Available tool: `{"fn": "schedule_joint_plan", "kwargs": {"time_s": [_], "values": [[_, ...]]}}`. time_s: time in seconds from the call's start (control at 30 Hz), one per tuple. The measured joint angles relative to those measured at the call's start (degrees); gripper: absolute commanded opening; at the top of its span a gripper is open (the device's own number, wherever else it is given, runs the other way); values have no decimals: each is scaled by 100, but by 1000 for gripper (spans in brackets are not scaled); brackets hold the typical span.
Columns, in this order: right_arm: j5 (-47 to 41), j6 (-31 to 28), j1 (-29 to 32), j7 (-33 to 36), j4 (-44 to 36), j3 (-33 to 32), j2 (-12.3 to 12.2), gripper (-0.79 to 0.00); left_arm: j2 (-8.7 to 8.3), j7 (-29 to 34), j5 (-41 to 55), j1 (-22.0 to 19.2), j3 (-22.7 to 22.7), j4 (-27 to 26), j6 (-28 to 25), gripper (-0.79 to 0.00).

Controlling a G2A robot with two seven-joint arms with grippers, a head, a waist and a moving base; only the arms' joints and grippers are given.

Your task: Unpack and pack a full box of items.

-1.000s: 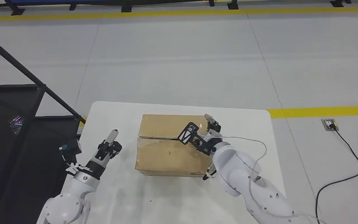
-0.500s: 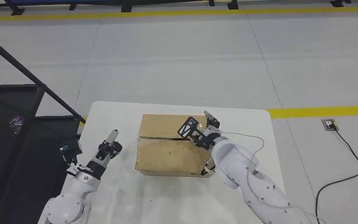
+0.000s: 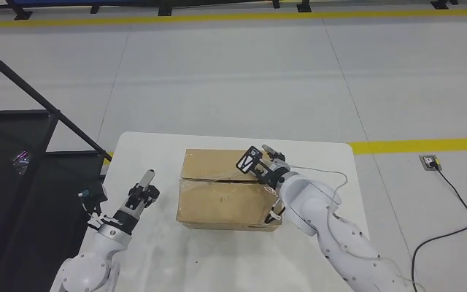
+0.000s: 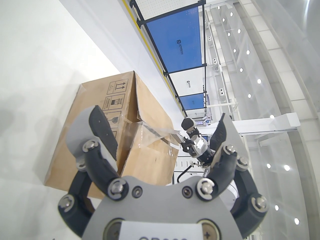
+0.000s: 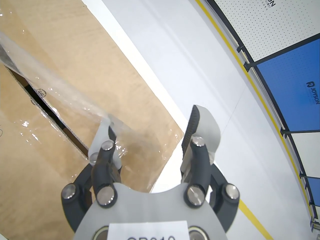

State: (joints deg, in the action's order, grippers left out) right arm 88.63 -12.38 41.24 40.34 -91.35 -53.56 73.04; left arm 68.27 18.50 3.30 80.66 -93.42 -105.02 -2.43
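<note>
**Counter, taped box, strip clinging to an open gripper**

White counter (image 3: 146, 157) on a pale workshop floor carries the box (image 3: 219, 197) near its middle, flaps down. Clear tape (image 5: 62, 86) runs along the top seam and is partly lifted, with a dark slit (image 5: 50, 112) showing between the flaps beneath it.

The right gripper (image 5: 152, 119) sits over the box's top at the far end of the seam, fingers spread wide. It pinches nothing, but the loose end of the tape lies against one finger (image 5: 107, 136) and looks stuck there. The left gripper (image 4: 160, 116) hangs above the counter well to the other side of the box, also spread and empty.

Unpacking looks barely begun, as the flaps are not yet raised. The main risks, as I judge them:

- The sticky strip may cling to that finger and trail after the arm, fouling the next grasp.
- A pull on the tape could drag or tilt the box, since nothing braces it.
- The strip could tear partway, leaving part of the seam sealed.
- Loose tape could fold back and re-stick to the cardboard.
</note>
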Motion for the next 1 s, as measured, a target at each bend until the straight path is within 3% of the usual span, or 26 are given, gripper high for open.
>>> {"fn": "schedule_joint_plan", "kwargs": {"time_s": [0.2,0.37,0.47,0.77,1.0], "values": [[-187,-317,18,-46,9,-122,9,-453,-3,22,-12,-13,11,1,-1,0],[-366,-617,-7,-86,37,-234,9,-628,-4,12,-2,-12,9,5,-1,0],[-490,-798,-46,-100,78,-298,11,-782,-5,7,8,-6,2,5,-1,0],[-1149,-1552,-275,-47,338,-506,13,-785,-7,-6,25,19,-15,-11,-22,0],[-2211,-2265,-240,-323,473,-929,-46,-785,-14,54,108,49,-73,-164,-108,0]]}}
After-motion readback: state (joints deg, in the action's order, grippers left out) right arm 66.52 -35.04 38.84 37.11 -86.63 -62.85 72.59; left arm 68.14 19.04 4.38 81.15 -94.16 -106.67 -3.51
